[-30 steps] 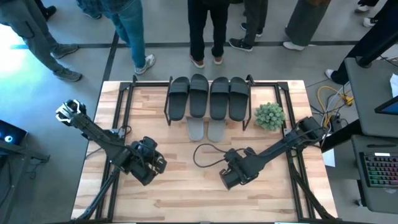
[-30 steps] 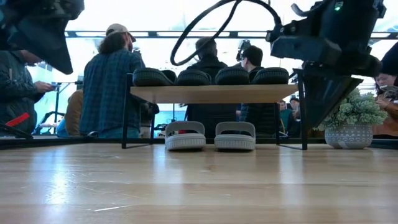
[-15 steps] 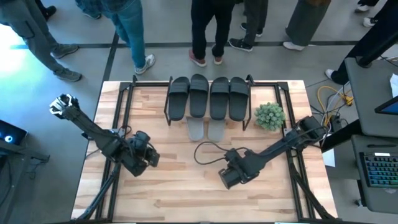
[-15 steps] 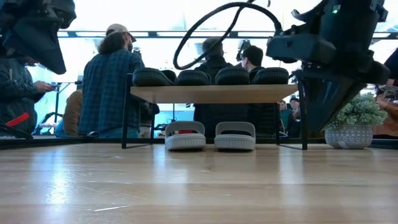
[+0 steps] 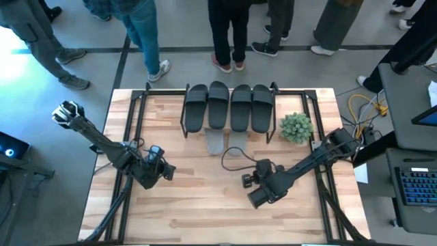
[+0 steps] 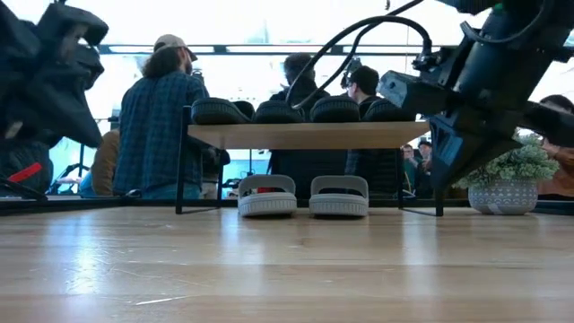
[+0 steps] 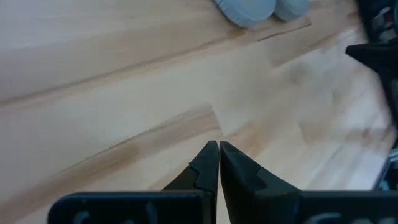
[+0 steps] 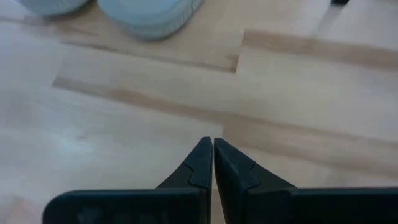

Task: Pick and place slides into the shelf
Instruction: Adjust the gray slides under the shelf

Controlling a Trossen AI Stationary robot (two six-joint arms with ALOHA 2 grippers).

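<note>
The large light wooden tabletop (image 5: 205, 205) carries everything, its bare planks filling the near half; at its far edge stands the low shelf of thin black metal bars and a single pale wooden board (image 5: 186, 121), seen side-on in the low view with its board (image 6: 305, 135) level; beside it on the right side of the table sits a small bushy green plant in a pale textured pot (image 5: 295, 127); four dark grey rubber slides (image 5: 230, 106) lie side by side on the shelf's board, touching or nearly so; two light grey rubber slides (image 5: 226, 142) rest on the tabletop, under that board, their ends poking out toward the arms; the left gripper (image 7: 218, 149) hangs over bare wood on the left side of the table, jaws pressed together on nothing; the right gripper (image 8: 212, 145) hangs over bare wood right of centre, jaws likewise together and empty; several people stand beyond the far edge.
</note>
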